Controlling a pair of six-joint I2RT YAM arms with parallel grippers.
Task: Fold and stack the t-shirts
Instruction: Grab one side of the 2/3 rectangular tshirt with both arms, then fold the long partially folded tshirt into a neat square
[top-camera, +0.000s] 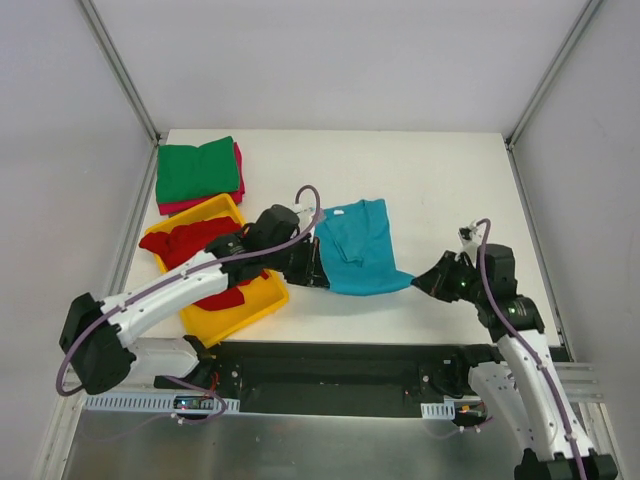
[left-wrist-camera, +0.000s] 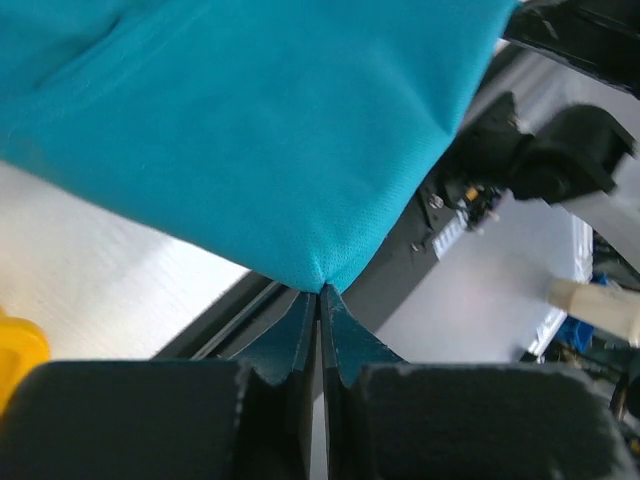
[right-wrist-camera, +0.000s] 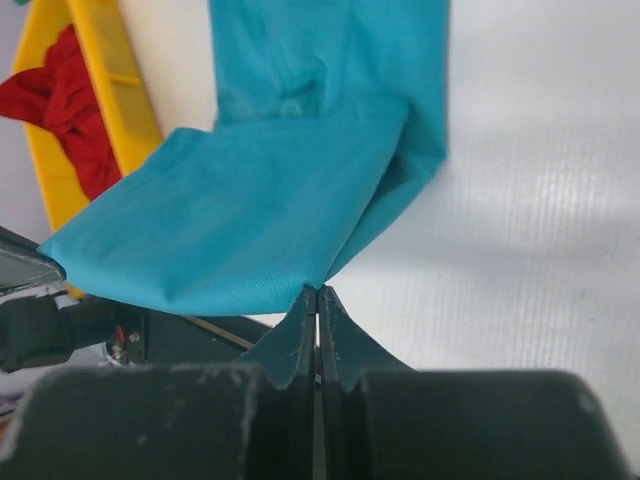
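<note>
From above, the magenta t-shirt (top-camera: 239, 178) shows only as a rim under the folded green t-shirt (top-camera: 196, 170) at the far left of the table (top-camera: 450, 180). The left arm crosses the yellow tray (top-camera: 250, 308) and hides part of the red t-shirts (top-camera: 183, 240) heaped in it. The teal t-shirt (top-camera: 355, 248) lies near the table's middle, collar far, its near hem lifted between the two claws. The left arm reaches rightward from its base, the left gripper (top-camera: 320, 270) at the hem's left corner. The right arm bends inward, the right gripper (top-camera: 416, 283) at the right corner. The fingertips are too small here to read.

Left wrist: the fingers are pressed together on a pinched point of teal cloth, and the shirt fills the upper frame, cut off at its edges. Only a blurred yellow corner of the tray shows at the left.

Right wrist: the jaws are clamped on the other corner, the cloth folded back over itself. The tray and the red cloth are cropped at the upper left.
</note>
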